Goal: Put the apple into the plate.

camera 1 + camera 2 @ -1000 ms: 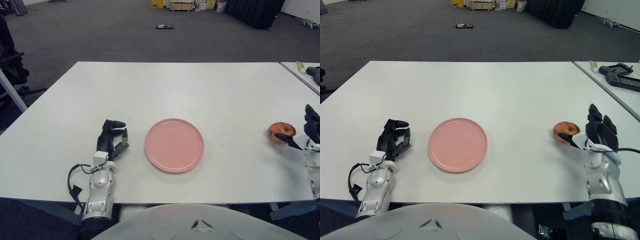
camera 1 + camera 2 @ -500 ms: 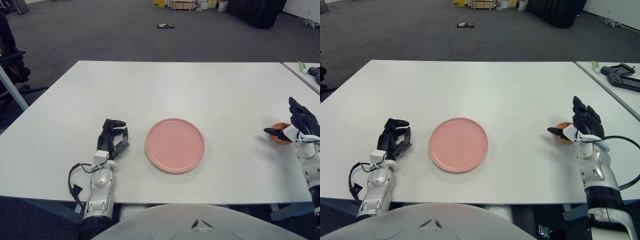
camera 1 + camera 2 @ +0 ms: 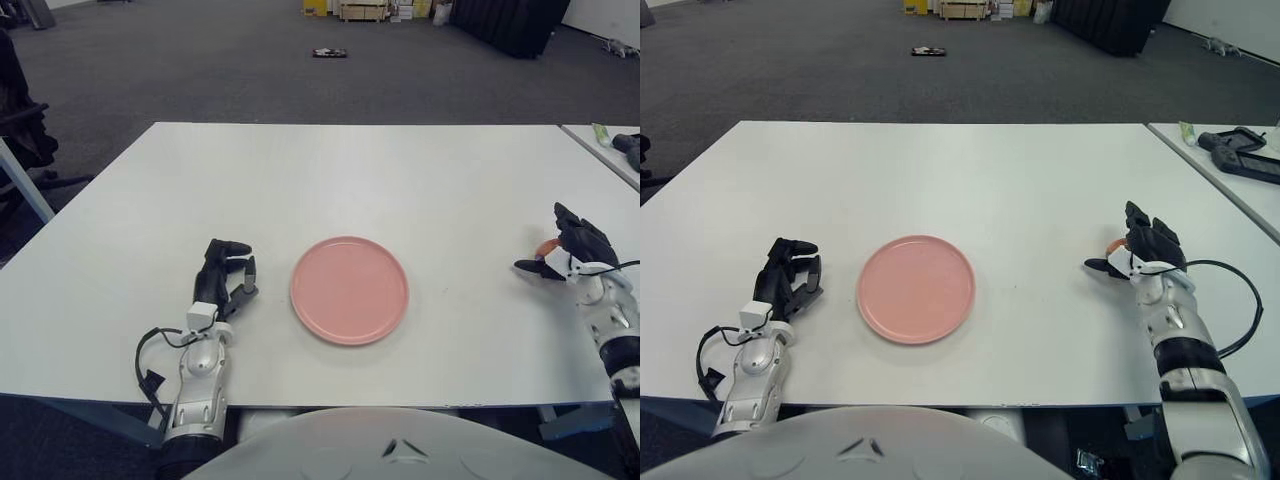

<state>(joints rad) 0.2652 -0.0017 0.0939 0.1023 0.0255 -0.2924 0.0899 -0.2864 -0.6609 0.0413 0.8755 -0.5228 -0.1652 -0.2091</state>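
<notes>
Near table right edge, right hand is at apple, still open. Plate center-front. Left hand curled, idle, beside plate's left.

This looks like an open office or lab hall. A wide grey carpet floor stretches behind a plain white desk, with a second desk just beside it on the right. Boxes stand stacked at the far wall, and an office chair shows at the left edge.
</notes>
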